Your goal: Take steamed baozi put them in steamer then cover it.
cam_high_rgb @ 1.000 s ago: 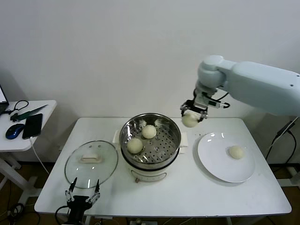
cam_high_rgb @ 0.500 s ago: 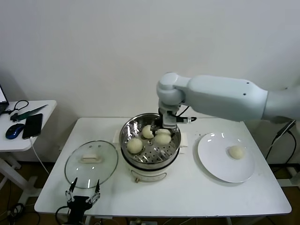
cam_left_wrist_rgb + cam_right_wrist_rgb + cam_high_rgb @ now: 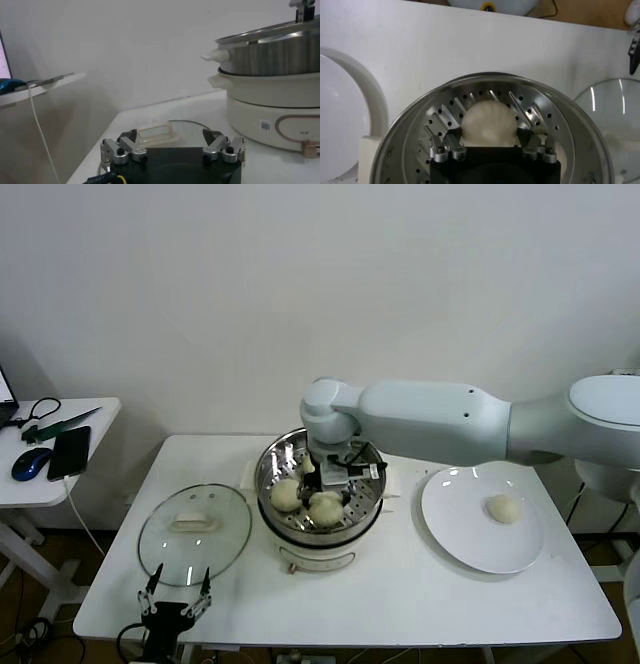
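The steamer (image 3: 275, 454) stands mid-table with its perforated tray showing. My right gripper (image 3: 327, 494) reaches down inside it, shut on a baozi (image 3: 326, 509) that sits low on the tray. In the right wrist view this baozi (image 3: 488, 120) fills the gap of the right gripper (image 3: 488, 136), a finger against each flank. Another baozi (image 3: 286, 495) lies beside it, and a third (image 3: 308, 467) is partly hidden behind the wrist. One baozi (image 3: 504, 508) stays on the white plate (image 3: 460, 524). My left gripper (image 3: 177, 592) is parked open at the table's front left edge.
The glass lid (image 3: 195, 534) with its white handle lies flat left of the steamer, just beyond the left gripper (image 3: 171, 137). A side table (image 3: 60, 484) with a phone and mouse stands further left. The right arm spans across above the steamer's right side.
The right arm swung left from above the plate side, carrying a baozi over the steamer and lowering it onto the tray. The left arm has not moved.
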